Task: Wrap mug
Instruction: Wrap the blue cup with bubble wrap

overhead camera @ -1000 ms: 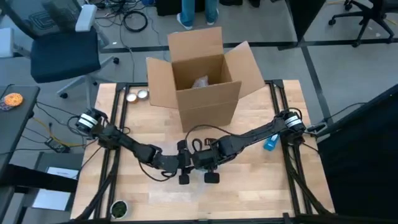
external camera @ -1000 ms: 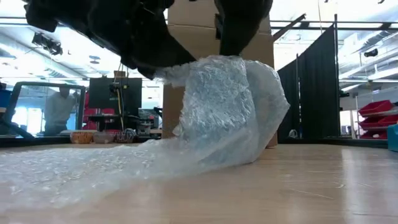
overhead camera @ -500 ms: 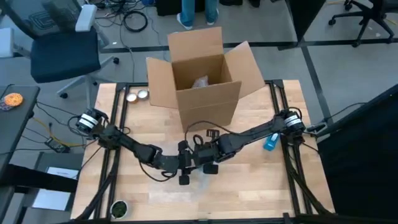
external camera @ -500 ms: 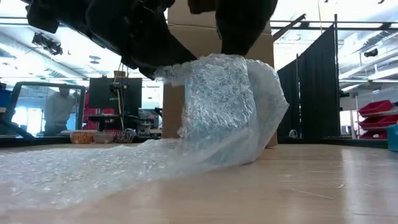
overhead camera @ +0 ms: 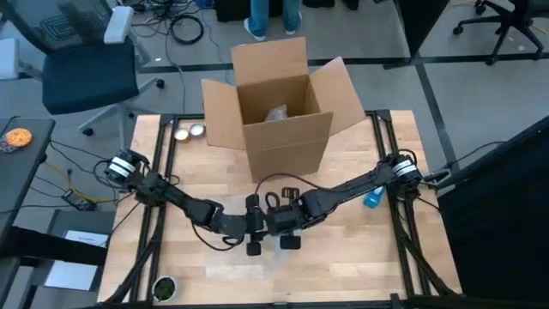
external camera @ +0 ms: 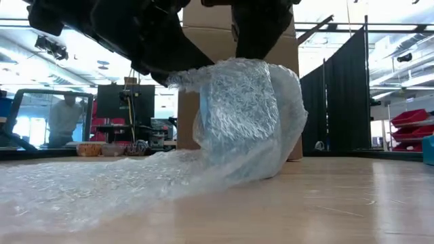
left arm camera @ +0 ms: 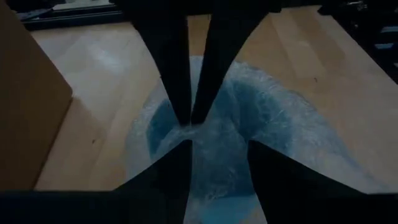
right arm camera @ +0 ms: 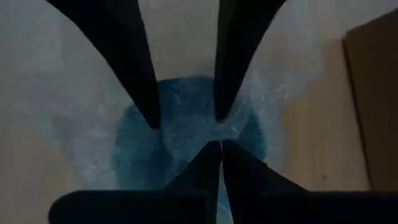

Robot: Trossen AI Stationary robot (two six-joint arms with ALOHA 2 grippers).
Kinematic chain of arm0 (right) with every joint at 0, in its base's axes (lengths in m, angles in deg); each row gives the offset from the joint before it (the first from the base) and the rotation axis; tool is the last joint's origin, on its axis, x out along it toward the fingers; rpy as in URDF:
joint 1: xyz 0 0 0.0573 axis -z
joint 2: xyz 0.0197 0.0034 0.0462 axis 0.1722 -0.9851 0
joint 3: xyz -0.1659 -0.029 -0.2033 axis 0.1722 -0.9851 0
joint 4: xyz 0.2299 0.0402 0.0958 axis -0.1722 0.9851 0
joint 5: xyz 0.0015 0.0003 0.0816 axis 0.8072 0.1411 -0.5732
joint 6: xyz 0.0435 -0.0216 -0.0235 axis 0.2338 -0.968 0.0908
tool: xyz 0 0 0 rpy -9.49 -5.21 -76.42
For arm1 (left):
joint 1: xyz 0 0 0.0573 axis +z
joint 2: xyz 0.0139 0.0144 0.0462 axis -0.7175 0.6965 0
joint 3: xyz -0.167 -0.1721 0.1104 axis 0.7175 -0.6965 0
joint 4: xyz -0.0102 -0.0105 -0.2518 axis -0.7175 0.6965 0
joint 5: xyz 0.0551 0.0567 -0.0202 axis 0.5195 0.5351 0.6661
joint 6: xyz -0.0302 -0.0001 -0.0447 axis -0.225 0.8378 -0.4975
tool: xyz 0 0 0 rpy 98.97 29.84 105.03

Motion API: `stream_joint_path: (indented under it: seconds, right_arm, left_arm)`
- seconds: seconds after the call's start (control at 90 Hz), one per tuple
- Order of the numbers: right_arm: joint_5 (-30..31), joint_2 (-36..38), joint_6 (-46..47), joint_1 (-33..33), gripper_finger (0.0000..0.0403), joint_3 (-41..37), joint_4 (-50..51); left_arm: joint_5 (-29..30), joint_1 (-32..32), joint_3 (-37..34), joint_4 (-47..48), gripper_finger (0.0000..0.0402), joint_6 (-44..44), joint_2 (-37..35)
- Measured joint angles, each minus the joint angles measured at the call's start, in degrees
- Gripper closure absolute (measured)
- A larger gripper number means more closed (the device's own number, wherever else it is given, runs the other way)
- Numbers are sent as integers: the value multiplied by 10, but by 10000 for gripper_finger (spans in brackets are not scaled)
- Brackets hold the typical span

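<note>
A blue mug (right arm camera: 140, 158) stands upright near the table's middle, swathed in clear bubble wrap (external camera: 244, 115). It shows only as a blue disc through the wrap. The rest of the sheet (external camera: 81, 190) trails flat on the table. Both grippers point down over the mug's top. My right gripper (right arm camera: 217, 144) is shut on the wrap there. My left gripper (left arm camera: 217, 146) is open, its two fingers apart above the mug's mouth. My right gripper pinches a gathered bit of bubble wrap (right arm camera: 219, 132) over the mug's mouth between its two fingertips, from above, pointing down. The wrap stands up around the mug, which rests on the table. My left gripper's fingertips (right arm camera: 152, 121) reach down onto the wrap over the mouth; whether they touch it, I cannot tell.
An open cardboard box (overhead camera: 279, 112) stands just behind the mug at the table's far middle. A small blue object (overhead camera: 371, 199) lies by the right edge. Two small round things (overhead camera: 189, 131) sit at the far left, and a round one (overhead camera: 161, 287) at the near left corner.
My right gripper has shifted a little above the mug's top while staying shut on the wrap. The wrap's loose bulge on one side of the mug has drawn in slightly toward it. The mug has stayed where it was.
</note>
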Motion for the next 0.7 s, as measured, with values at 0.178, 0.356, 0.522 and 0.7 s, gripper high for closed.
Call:
stream_joint_path:
  seconds: [0.178,0.356,0.522,0.7]
  right_arm:
    - [-33,1,-11,13,402,-50,-76]
    - [-74,2,-2,31,403,-105,-122]
    - [-109,5,12,48,403,-135,-120]
    - [-163,2,41,62,403,-135,-111]
  left_arm:
    - [22,-1,1,6,259,23,-6]
    - [33,0,6,22,259,53,-28]
    - [33,-11,6,86,259,59,-91]
    - [30,-36,8,175,259,27,-162]
